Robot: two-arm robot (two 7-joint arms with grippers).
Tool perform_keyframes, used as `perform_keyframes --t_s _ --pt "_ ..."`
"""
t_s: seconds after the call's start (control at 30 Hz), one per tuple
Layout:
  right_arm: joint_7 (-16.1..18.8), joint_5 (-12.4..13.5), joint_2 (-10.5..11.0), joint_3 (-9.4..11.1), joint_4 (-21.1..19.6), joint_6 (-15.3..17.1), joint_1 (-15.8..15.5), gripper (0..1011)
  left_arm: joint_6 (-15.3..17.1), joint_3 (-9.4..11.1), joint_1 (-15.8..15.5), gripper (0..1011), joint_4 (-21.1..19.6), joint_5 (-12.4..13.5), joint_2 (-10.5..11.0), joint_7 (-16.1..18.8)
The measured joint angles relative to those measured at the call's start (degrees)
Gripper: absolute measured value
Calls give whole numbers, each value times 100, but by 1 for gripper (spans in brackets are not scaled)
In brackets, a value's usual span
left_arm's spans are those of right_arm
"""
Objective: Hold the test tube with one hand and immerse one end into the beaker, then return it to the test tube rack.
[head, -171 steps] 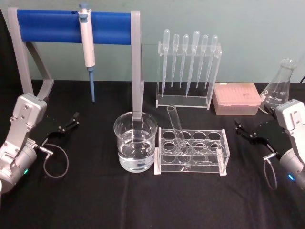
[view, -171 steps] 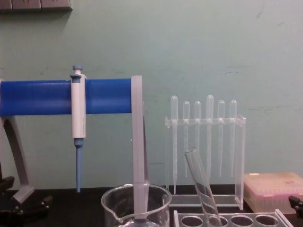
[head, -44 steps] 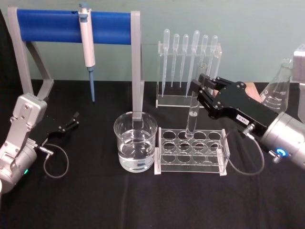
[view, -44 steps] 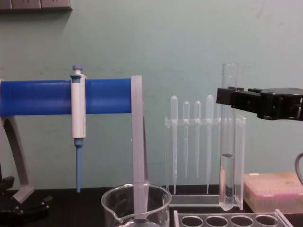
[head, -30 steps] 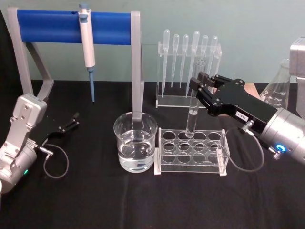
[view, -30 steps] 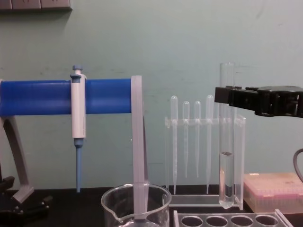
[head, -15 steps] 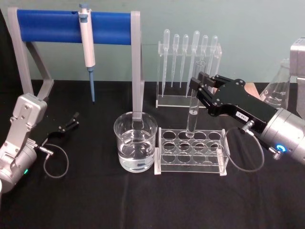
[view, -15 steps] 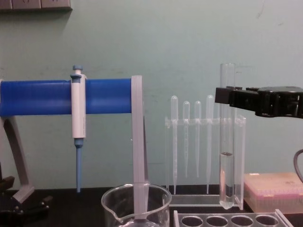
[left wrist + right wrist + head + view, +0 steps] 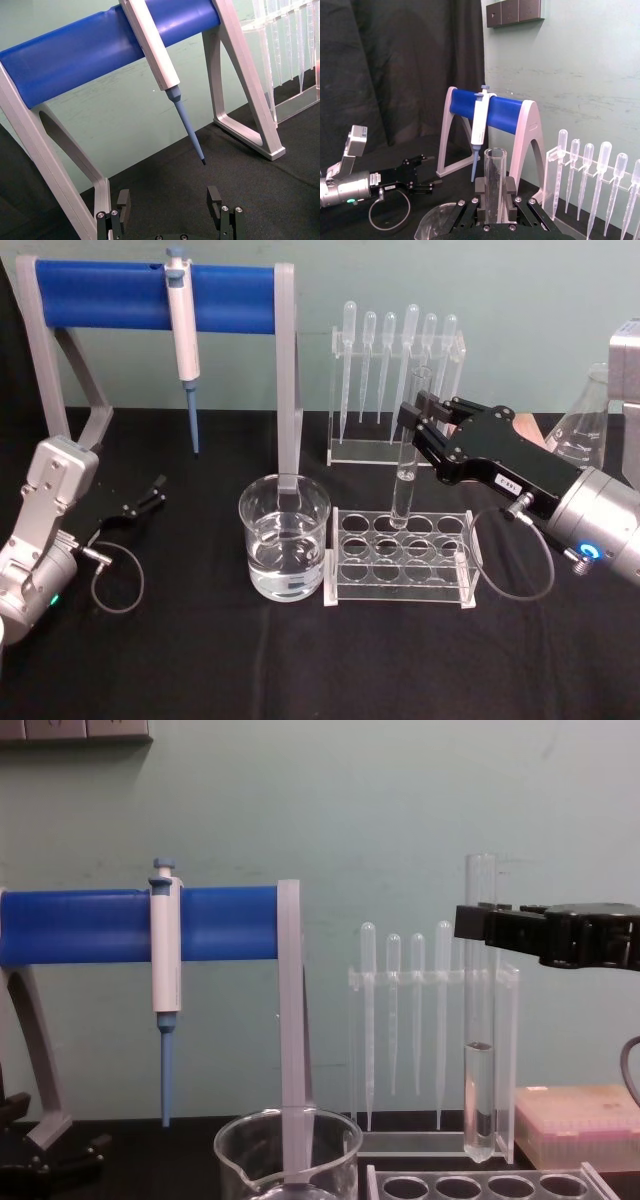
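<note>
1. Right gripper reaches in level from the right, over the back of the test tube rack. Its fingers are clamped on the upper part of the test tube.
2. Tube near upright. Its rounded bottom hangs just above the rack's back row, not in a hole. Beaker, part-filled with clear liquid, stands just beside the rack on its left, apart from the tube.
3. Left gripper rests low at the left, well apart from the glassware. Fingers spread wide, holding nothing.
4. Chest view: liquid sits in the tube's lower part, with a small gap between tube bottom and rack top. Right wrist view: the open rim stands above the fingers.
5. Black cloth covers the table, with a pale green wall behind. At the back: pipettor hung on a blue stand, pipettes in a clear holder, pink tip box, flask.
</note>
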Motion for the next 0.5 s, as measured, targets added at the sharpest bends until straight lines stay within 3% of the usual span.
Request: perform_keyframes --t_s 0.5 --pt "2 -1 0 0 0 -1 0 222 0 0 0 1000 0 0 0 0"
